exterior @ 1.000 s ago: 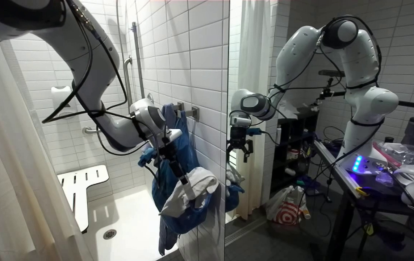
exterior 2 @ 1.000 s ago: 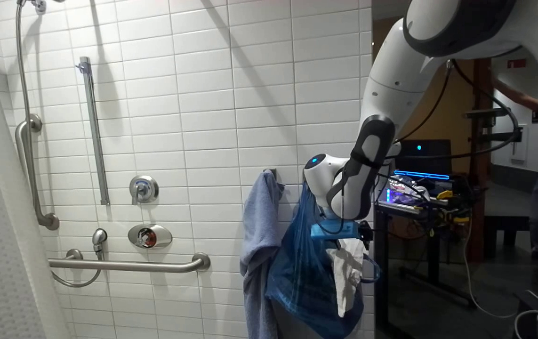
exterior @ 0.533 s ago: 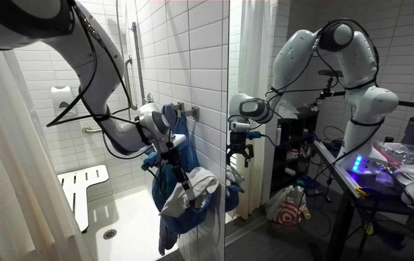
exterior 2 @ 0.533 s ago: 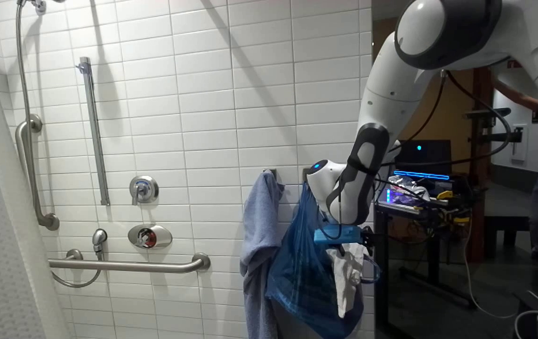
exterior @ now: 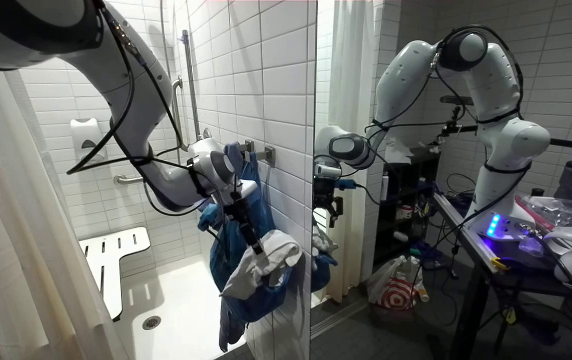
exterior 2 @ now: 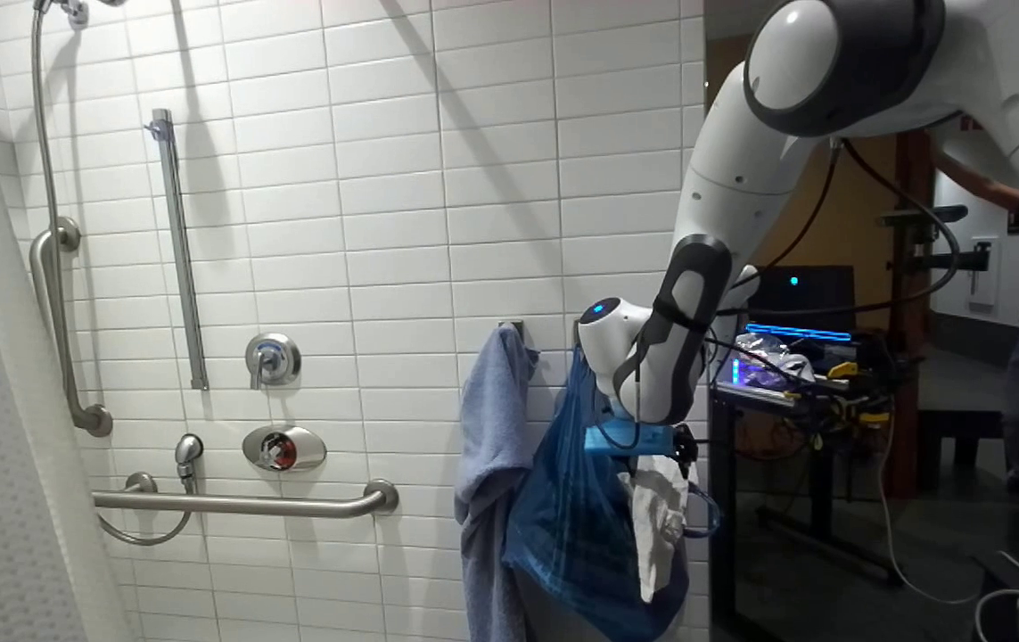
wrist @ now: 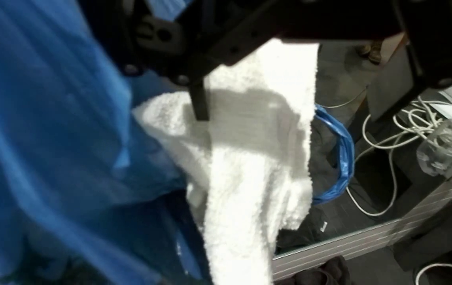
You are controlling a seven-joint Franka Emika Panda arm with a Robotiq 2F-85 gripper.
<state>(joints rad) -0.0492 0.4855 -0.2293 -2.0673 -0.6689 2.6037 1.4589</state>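
The gripper [wrist: 289, 118] stands with its two fingers [wrist: 199, 105] spread wide and nothing pinched between them. Beneath it, in the wrist view, lies the white terry towel [wrist: 241, 190]: one finger overlaps a fold of the towel on the side toward the bag's body, while the other stands beyond the opposite edge, apart from the cloth. The towel's long axis runs from top to bottom of that view, crosswise to the line joining the fingertips, so the jaws straddle its width. In both exterior views the towel hangs below the gripper; whether the overlapping finger touches it cannot be told.

Next outward is the blue plastic bag [exterior 2: 562, 535], over whose upper edge the towel drapes. Its handle loop [wrist: 344, 158] projects past the towel, toward the farther finger. The bag hangs from a wall hook [exterior: 270, 156]; just beside it a blue-grey towel [exterior 2: 496, 428] hangs from a neighbouring hook [exterior: 249, 146].

Both hooks are fixed to the white tiled wall [exterior 2: 384, 223], which also bears a grab bar [exterior 2: 242, 505] and a shower valve [exterior 2: 273, 359]. Farther off are a slotted shower seat [exterior: 114, 267], a shower curtain [exterior: 15, 225] and a mirror [exterior: 561, 60] reflecting the arm.
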